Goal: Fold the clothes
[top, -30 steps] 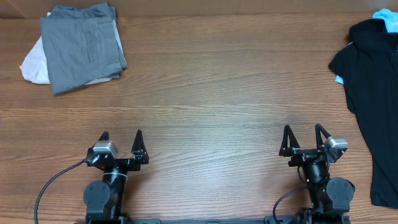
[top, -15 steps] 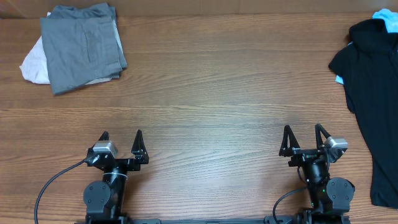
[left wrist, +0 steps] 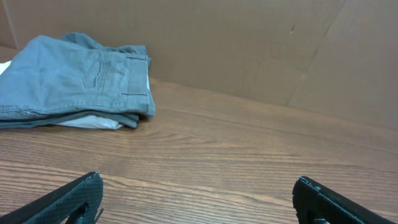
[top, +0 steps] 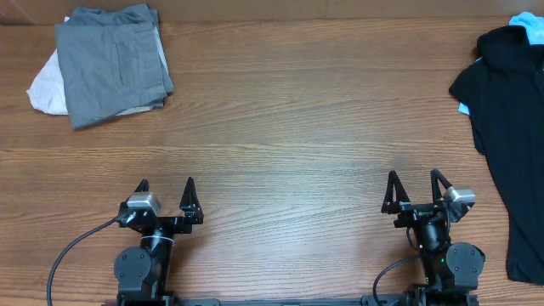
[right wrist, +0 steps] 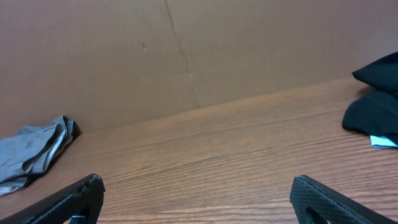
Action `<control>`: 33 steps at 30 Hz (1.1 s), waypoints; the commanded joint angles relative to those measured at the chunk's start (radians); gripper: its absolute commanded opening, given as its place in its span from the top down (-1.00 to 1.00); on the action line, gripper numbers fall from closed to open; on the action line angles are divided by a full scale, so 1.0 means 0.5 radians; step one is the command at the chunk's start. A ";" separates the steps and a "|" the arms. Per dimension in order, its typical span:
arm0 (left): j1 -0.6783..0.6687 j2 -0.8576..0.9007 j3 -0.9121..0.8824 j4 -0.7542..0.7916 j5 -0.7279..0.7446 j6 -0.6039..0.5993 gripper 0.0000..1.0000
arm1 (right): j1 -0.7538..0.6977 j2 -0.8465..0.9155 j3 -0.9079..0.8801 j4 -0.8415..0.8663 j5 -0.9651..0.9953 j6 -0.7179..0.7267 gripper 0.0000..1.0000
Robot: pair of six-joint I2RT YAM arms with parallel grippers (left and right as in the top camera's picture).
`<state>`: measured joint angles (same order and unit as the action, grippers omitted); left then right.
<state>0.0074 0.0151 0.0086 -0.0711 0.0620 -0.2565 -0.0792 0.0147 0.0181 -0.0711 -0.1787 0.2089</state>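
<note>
A large black shirt lies spread at the table's right edge, over a light blue garment that shows at the far right corner. The black shirt also shows in the right wrist view. A folded grey garment lies on a white one at the far left; the grey one also shows in the left wrist view. My left gripper is open and empty near the front edge. My right gripper is open and empty near the front edge, left of the black shirt.
The wooden table stretches between the two piles. A brown cardboard wall stands along the table's far side. A black cable runs from the left gripper's camera.
</note>
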 commanded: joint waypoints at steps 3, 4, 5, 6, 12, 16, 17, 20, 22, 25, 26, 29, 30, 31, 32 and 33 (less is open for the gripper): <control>0.011 -0.021 -0.008 -0.005 -0.028 -0.018 -1.00 | -0.014 -0.024 -0.021 0.021 -0.008 0.011 -1.00; 0.011 -0.021 -0.008 -0.005 -0.028 -0.018 -1.00 | -0.014 -0.024 -0.021 0.043 -0.051 0.022 -1.00; 0.011 -0.021 -0.008 -0.005 -0.028 -0.018 -0.99 | -0.012 -0.024 -0.021 0.060 -0.131 0.076 -1.00; 0.011 -0.021 -0.008 -0.005 -0.028 -0.018 -1.00 | -0.012 -0.024 -0.021 0.070 -0.278 0.189 -1.00; 0.011 -0.021 -0.008 -0.005 -0.028 -0.018 -1.00 | -0.012 -0.021 -0.021 0.032 -1.171 0.689 -1.00; 0.011 -0.021 -0.008 -0.005 -0.028 -0.018 -1.00 | -0.013 -0.021 -0.021 0.177 -1.184 0.837 -1.00; 0.011 -0.021 -0.008 -0.005 -0.028 -0.018 -1.00 | -0.013 -0.021 -0.020 0.248 -1.216 0.842 -1.00; 0.011 -0.021 -0.008 -0.005 -0.028 -0.018 -1.00 | -0.013 -0.021 -0.014 0.575 -1.294 0.843 -1.00; 0.011 -0.021 -0.008 -0.005 -0.028 -0.018 -0.99 | -0.013 -0.021 0.030 0.681 -1.270 0.840 -1.00; 0.011 -0.021 -0.008 -0.005 -0.028 -0.018 -1.00 | -0.017 -0.007 0.159 0.658 -1.092 0.774 -1.00; 0.011 -0.021 -0.008 -0.005 -0.028 -0.018 -0.99 | -0.017 0.009 0.211 0.636 -1.026 0.720 -1.00; 0.011 -0.021 -0.008 -0.005 -0.028 -0.018 -0.99 | -0.017 0.129 0.434 0.482 -0.809 0.480 -1.00; 0.011 -0.021 -0.008 -0.005 -0.028 -0.018 -0.99 | -0.017 0.206 0.527 0.426 -0.744 0.365 -1.00; 0.011 -0.021 -0.008 -0.005 -0.027 -0.018 -1.00 | -0.017 0.299 0.626 0.374 -0.683 0.245 -1.00; 0.011 -0.021 -0.008 -0.005 -0.028 -0.018 -1.00 | -0.017 0.394 0.723 0.321 -0.629 0.141 -1.00; 0.011 -0.021 -0.008 -0.005 -0.028 -0.018 -1.00 | -0.017 0.519 0.848 0.245 -0.542 0.047 -1.00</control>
<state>0.0074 0.0151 0.0086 -0.0711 0.0620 -0.2565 -0.0837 0.1669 0.3092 0.0868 -0.5961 0.4156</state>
